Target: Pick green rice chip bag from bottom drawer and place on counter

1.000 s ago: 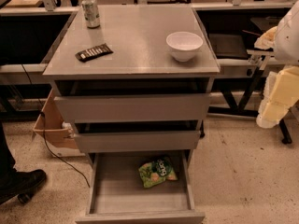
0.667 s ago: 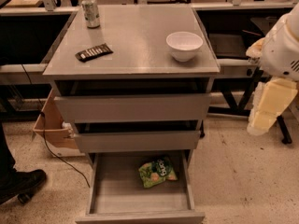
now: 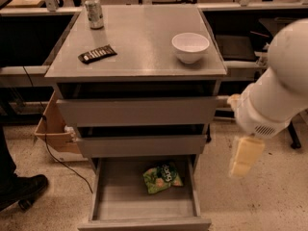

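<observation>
The green rice chip bag (image 3: pixel 162 178) lies crinkled on the floor of the open bottom drawer (image 3: pixel 120 196), right of its middle and towards the back. The grey counter (image 3: pixel 139 47) tops the cabinet above. My white arm comes in from the right. Its cream-coloured gripper (image 3: pixel 240 165) hangs pointing down beside the cabinet's right side, at about the height of the middle drawer. It is outside the drawer, to the right of the bag and above it. It holds nothing that I can see.
On the counter stand a soda can (image 3: pixel 94 12), a dark bar wrapper (image 3: pixel 97 54) and a white bowl (image 3: pixel 190 46). The two upper drawers (image 3: pixel 137 110) stick out slightly. A cardboard box (image 3: pixel 53 129), a cable and a person's shoe (image 3: pixel 21 189) are at the left.
My arm has swung left and down, from the far right edge to close beside the cabinet's right side. The bag and the counter items have not moved.
</observation>
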You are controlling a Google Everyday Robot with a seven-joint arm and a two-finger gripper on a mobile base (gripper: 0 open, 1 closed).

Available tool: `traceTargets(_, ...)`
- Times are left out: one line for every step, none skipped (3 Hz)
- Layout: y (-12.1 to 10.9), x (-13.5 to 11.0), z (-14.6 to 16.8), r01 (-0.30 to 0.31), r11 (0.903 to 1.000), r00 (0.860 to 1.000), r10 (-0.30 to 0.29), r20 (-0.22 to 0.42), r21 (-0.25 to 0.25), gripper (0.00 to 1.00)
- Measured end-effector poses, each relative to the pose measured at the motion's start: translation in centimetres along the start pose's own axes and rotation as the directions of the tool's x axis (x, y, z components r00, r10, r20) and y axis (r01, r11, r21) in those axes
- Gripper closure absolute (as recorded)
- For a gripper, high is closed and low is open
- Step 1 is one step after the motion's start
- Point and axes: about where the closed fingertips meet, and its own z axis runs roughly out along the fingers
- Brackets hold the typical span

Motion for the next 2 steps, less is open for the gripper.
traceTargets(1.8, 0.2, 5.1, 0.008, 0.9997, 1.0, -0.008, 0.023, -0.024, 0.0)
traceTargets(4.3, -0.9, 10.4, 0.016, 0.9969, 0.998, -0.011, 0.061, -0.077, 0.0)
